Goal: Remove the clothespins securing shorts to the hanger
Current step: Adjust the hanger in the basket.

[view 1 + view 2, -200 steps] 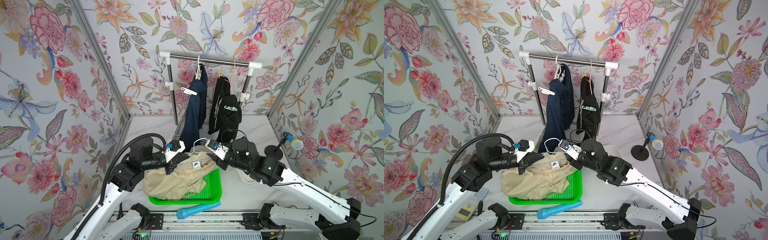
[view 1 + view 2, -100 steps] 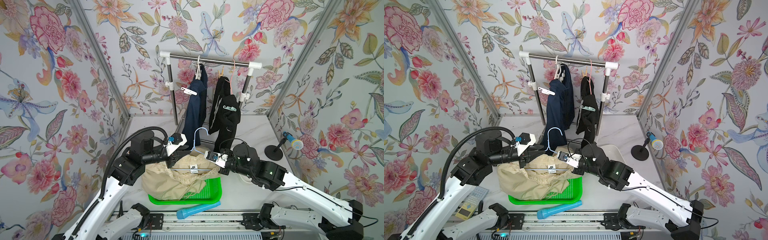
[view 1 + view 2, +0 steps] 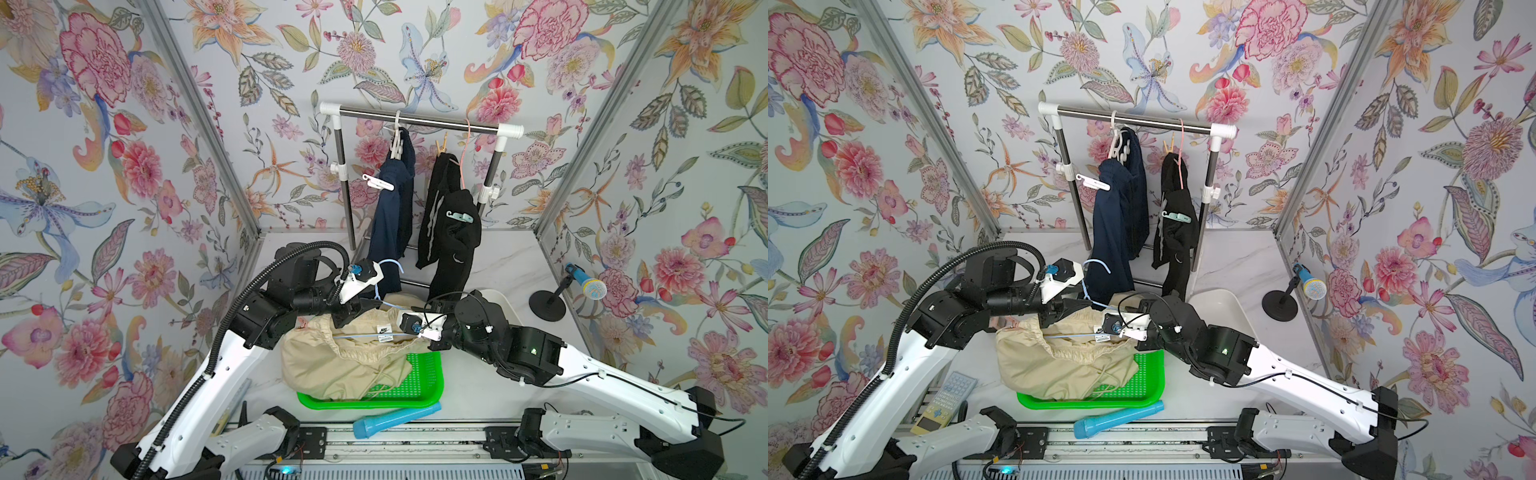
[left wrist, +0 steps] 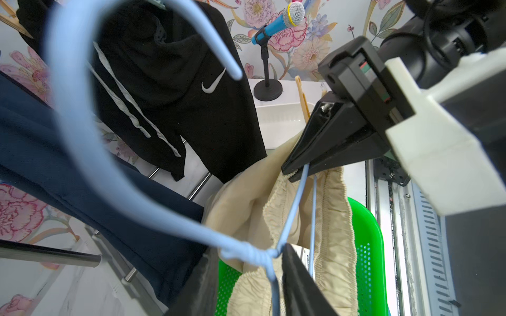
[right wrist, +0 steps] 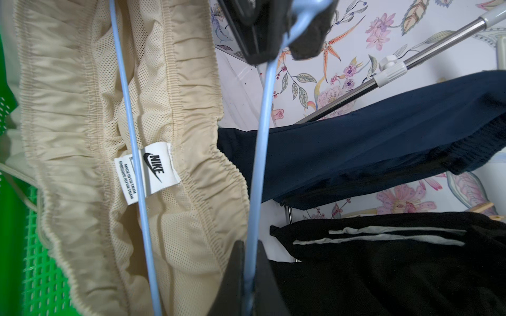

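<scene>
cream shorts [image 5: 68, 109]: thin matt cloth from where I sit, with a ruched waistband and mesh lining
hanger [image 5: 261, 136]: smooth pale-blue coated wire with a faint sheen
navy shorts [image 5: 356, 131]: soft matt cloth
black shorts [image 4: 164, 68]: matt cloth
green tray [image 3: 374, 403]: glossy perforated plastic
rail [image 3: 436, 120]: polished metal with white plastic corners
white clip [image 3: 378, 183]: smooth plastic
wooden peg [image 3: 441, 145]: bare tan wood
desk [image 3: 511, 266]: smooth and marble-veined; I can't tell the material
right end effector [image 4: 290, 172]: matt black plastic

Blur and cover
The blue hanger [image 4: 90, 142] blurs at its hook; cream shorts [image 3: 332, 365] hide most of the green tray [image 3: 428, 374].
</scene>
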Motion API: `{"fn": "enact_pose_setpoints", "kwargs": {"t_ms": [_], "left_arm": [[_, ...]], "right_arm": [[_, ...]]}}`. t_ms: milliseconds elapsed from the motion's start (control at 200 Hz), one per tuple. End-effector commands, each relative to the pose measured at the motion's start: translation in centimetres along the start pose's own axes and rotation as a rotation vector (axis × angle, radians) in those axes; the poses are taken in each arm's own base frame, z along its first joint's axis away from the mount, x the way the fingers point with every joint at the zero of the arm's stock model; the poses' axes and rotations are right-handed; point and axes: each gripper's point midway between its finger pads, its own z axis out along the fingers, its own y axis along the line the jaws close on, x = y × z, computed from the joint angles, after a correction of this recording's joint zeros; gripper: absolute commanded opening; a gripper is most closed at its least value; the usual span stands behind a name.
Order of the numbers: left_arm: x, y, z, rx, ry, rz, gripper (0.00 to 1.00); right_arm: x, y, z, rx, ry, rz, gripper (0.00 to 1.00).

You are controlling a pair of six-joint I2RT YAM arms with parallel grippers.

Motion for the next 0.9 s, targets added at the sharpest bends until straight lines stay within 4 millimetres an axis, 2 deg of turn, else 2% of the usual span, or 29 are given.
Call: {"fn": "enact_pose_setpoints", "kwargs": {"t_ms": [0, 230, 335, 360, 445, 495, 530, 590, 640, 786, 836, 896], "left_arm": [[0.5, 0.2, -0.1, -0.014, 0.046, 0.023, 0.32], [0.7, -0.4, 0.8, 0.030, 0.039, 0.018, 0.29], [1.2, -0.5, 1.2, 0.033, 0.045, 0.009, 0.34], [1.3, -0.6, 1.2, 0.035, 0.048, 0.007, 0.34], [1.6, -0.5, 1.2, 0.025, 0.057, 0.003, 0.20], [1.8, -0.5, 1.1, 0.016, 0.064, 0.003, 0.19], [2.0, -0.5, 0.9, 0.007, 0.069, 0.004, 0.21], [2.2, -0.5, 0.7, -0.006, 0.073, 0.005, 0.41], [2.3, -0.6, 0.6, -0.011, 0.072, 0.006, 0.43], [2.4, -0.6, 0.3, -0.020, 0.074, 0.009, 0.28], [2.3, -0.5, 0.3, -0.025, 0.073, 0.009, 0.18], [2.2, -0.4, 0.3, -0.031, 0.067, 0.005, 0.12]], "right_arm": [[-2.6, -1.8, -0.9, 0.054, -0.074, -0.018, 0.00], [-2.7, -1.6, -0.1, 0.051, -0.056, -0.047, 0.00], [-2.9, -1.4, -0.1, 0.040, -0.066, -0.047, 0.00], [-3.0, -1.6, -0.2, 0.042, -0.071, -0.043, 0.00], [-3.2, -1.6, -0.5, 0.043, -0.080, -0.038, 0.00], [-3.2, -1.8, -0.7, 0.047, -0.088, -0.035, 0.00], [-3.2, -1.8, -0.9, 0.050, -0.091, -0.031, 0.00], [-3.3, -2.0, -1.3, 0.054, -0.103, -0.024, 0.00], [-3.4, -2.0, -1.6, 0.054, -0.112, -0.020, 0.00], [-3.6, -2.0, -2.0, 0.052, -0.132, -0.008, 0.00], [-3.5, -1.9, -1.9, 0.050, -0.129, -0.008, 0.00], [-3.5, -1.8, -1.9, 0.049, -0.128, -0.006, 0.00]]}}
